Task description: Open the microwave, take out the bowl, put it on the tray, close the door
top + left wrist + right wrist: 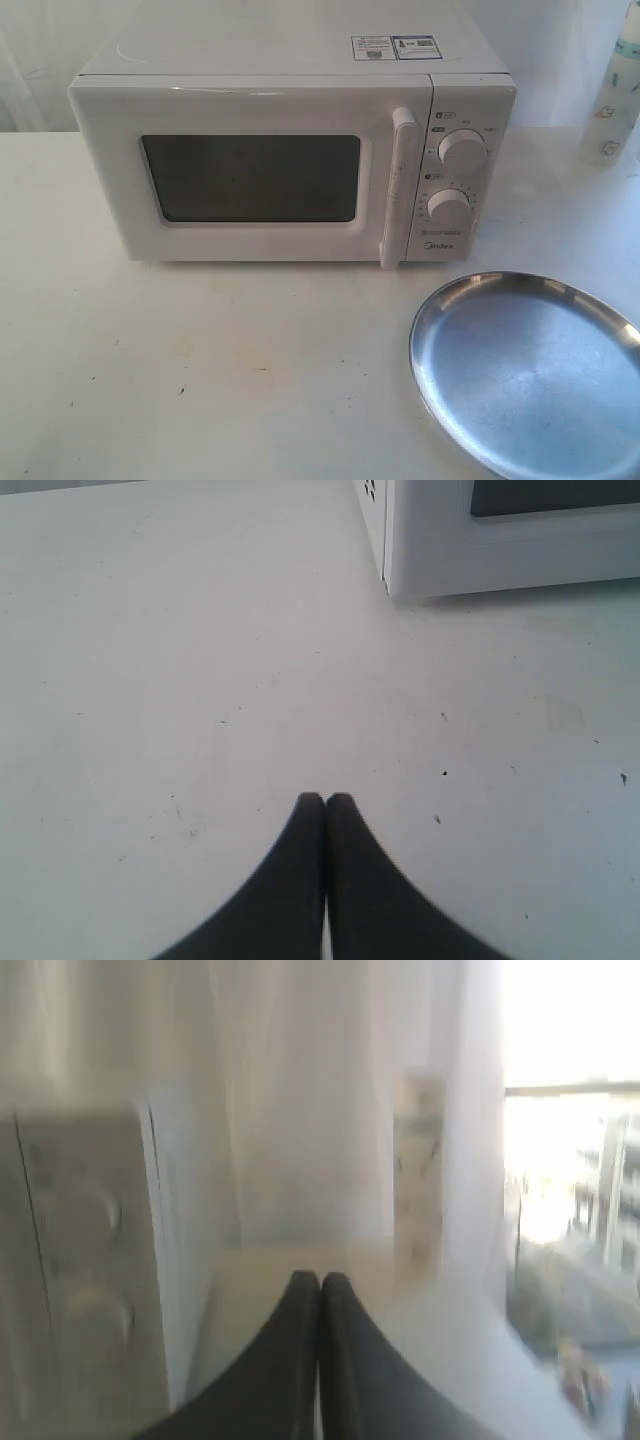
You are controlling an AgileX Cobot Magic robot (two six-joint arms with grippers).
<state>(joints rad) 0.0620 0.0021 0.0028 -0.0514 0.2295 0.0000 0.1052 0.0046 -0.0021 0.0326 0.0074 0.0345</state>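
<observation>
The white microwave (290,150) stands at the back of the table, its door (250,175) closed, with the bar handle (398,185) beside the two dials. The silver tray (525,375) lies in front of it to the right, with nothing on it. The bowl is hidden from view. Neither gripper shows in the exterior view. My left gripper (325,798) is shut on nothing, hovering over bare table near the microwave's lower corner (400,575). Shut as well and holding nothing, my right gripper (320,1278) sits to the right of the microwave's dial panel (85,1250).
A white bottle (612,95) with a printed label stands at the back right of the table, also seen as the bottle (418,1165) in the blurred right wrist view, near a curtain and a bright window.
</observation>
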